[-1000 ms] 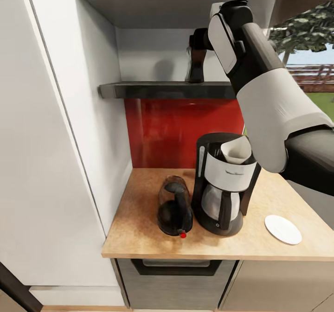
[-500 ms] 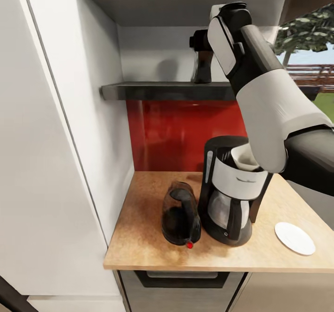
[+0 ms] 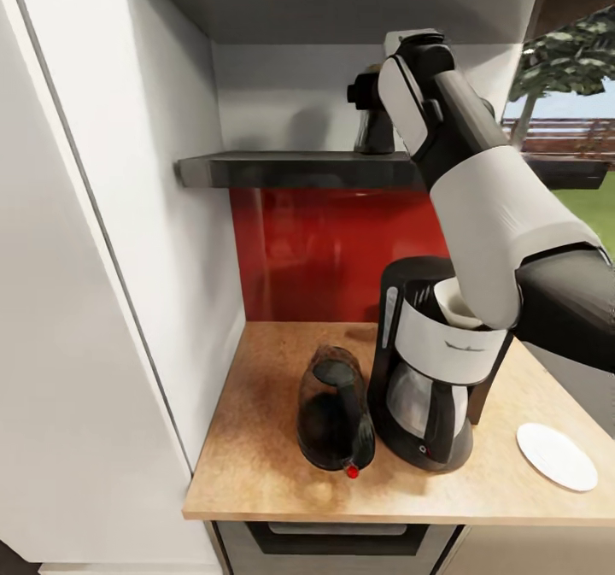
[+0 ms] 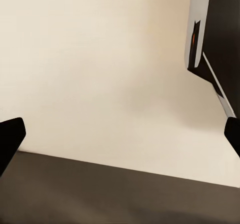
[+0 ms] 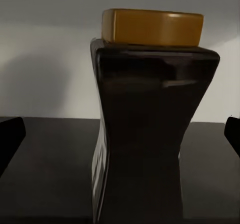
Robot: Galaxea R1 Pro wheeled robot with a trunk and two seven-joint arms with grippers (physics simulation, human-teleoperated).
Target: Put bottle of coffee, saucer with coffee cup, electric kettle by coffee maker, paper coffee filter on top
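Right wrist view shows the coffee bottle (image 5: 150, 129) upright on the dark shelf (image 5: 45, 169), between the right fingers (image 5: 11, 136), which stand apart. Left fingers (image 4: 10, 136) are spread too, clasping nothing. On the table (image 3: 256, 438), the kettle (image 3: 331, 408) lies at 9 o'clock beside the coffee maker (image 3: 431, 361); the saucer (image 3: 557, 456) sits at 3 o'clock.

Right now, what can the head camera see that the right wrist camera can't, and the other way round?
Head view alone: the coffee maker with its filter, the kettle lying on the counter, and the saucer. Right wrist view alone: the bottle's yellow lid up close, between open fingers. Both: bottle and shelf.
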